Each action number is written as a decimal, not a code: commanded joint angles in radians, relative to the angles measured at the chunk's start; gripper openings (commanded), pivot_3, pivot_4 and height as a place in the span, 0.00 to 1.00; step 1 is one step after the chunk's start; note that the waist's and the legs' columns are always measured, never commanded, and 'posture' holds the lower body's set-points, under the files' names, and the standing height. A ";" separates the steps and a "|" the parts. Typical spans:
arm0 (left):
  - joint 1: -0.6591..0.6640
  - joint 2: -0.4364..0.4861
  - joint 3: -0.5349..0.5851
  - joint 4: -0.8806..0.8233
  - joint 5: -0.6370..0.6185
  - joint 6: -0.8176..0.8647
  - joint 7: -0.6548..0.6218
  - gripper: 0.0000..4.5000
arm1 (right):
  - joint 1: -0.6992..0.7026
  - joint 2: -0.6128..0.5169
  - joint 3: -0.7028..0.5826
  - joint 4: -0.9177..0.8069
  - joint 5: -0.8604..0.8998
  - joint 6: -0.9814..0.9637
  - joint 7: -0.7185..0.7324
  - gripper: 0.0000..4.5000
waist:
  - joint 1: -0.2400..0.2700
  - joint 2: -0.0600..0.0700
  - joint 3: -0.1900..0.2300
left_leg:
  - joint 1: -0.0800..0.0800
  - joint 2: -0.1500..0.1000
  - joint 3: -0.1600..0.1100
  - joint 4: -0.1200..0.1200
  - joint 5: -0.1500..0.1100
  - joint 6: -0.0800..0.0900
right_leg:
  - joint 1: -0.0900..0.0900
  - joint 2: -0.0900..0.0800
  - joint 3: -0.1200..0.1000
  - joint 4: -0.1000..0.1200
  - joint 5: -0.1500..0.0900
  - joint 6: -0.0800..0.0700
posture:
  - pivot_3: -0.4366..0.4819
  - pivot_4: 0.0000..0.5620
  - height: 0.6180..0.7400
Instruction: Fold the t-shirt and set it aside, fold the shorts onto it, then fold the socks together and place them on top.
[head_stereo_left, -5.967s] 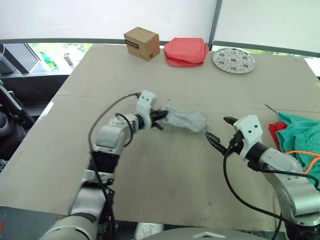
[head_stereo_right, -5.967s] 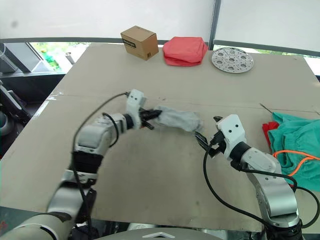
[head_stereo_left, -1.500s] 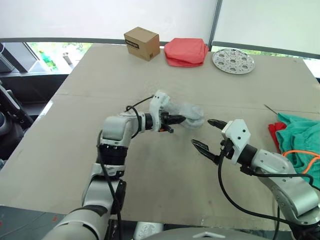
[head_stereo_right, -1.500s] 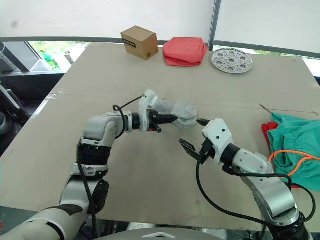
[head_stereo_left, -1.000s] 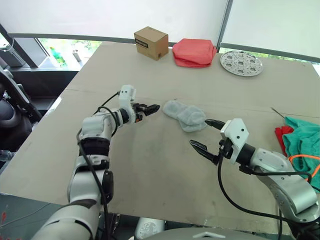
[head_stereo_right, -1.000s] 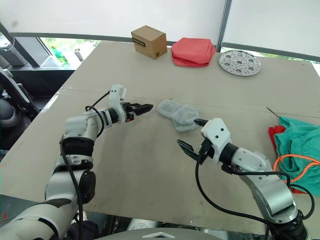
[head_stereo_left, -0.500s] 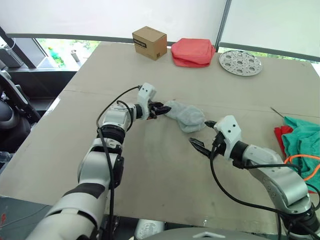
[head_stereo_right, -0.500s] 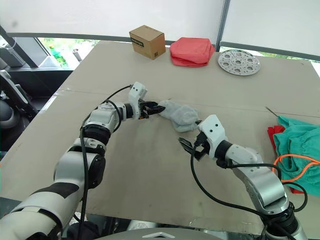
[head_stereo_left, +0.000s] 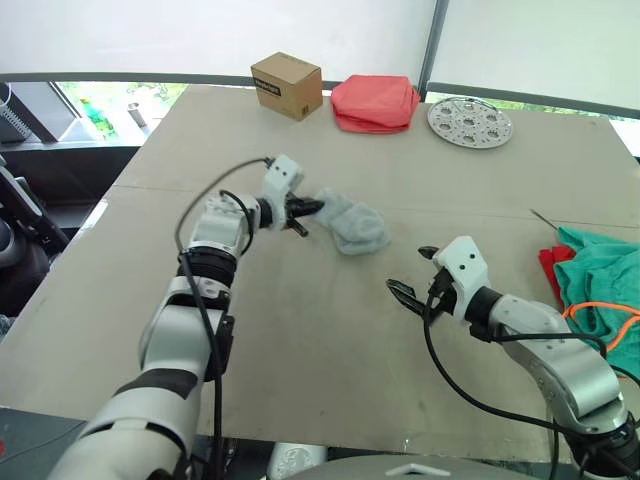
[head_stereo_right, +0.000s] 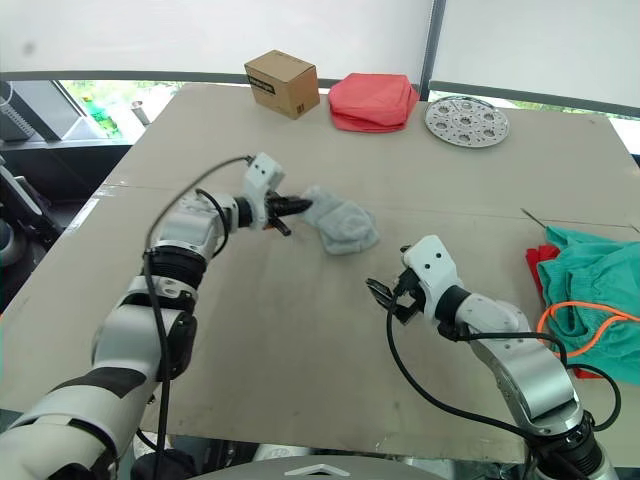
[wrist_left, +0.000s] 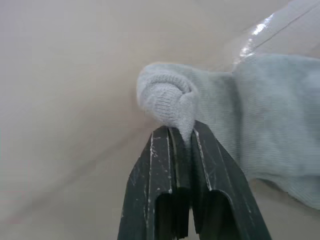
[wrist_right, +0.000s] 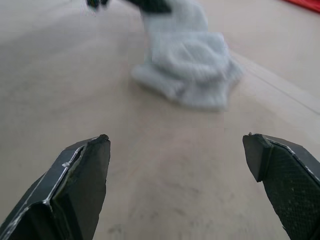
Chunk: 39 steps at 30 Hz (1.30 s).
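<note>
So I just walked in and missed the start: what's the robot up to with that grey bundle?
The left gripper is shut on one end of the socks, which lie bunched on the table. The right gripper is open just above the table, a little way short of the socks. The shorts sit piled at the table's right edge with a bit of the t-shirt showing beneath, so the socks look like the last step.

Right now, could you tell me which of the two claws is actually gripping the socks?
The left claw: it is shut on a bunched end of the grey socks. The right claw is open, short of them, with bare table between.
</note>
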 joint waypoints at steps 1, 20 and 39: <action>0.022 0.006 -0.095 -0.217 0.089 -0.030 0.024 0.02 | 0.007 -0.006 -0.033 -0.043 0.006 -0.004 -0.003 1.00 | 0.006 0.000 0.000 | 0.000 0.000 0.000 0.000 0.000 0.000 | 0.000 0.000 0.000 0.000 0.000 0.000 | 0.48 0.27 1.00; 0.155 -0.029 -0.401 -0.393 0.408 -0.440 0.152 0.02 | 0.053 0.018 -0.060 -0.091 0.029 0.087 -0.052 1.00 | 0.009 0.001 0.000 | 0.000 0.000 0.001 -0.001 0.000 0.000 | 0.000 -0.001 0.001 -0.001 -0.002 0.003 | 0.48 0.27 1.00; 0.190 -0.119 -0.392 -0.236 0.247 -0.669 0.011 1.00 | 0.140 0.076 -0.277 -0.233 0.184 0.154 -0.090 0.72 | 0.005 0.002 -0.002 | 0.001 0.000 0.000 -0.002 0.000 0.001 | 0.000 -0.001 0.000 -0.001 -0.002 0.004 | 0.48 0.27 1.00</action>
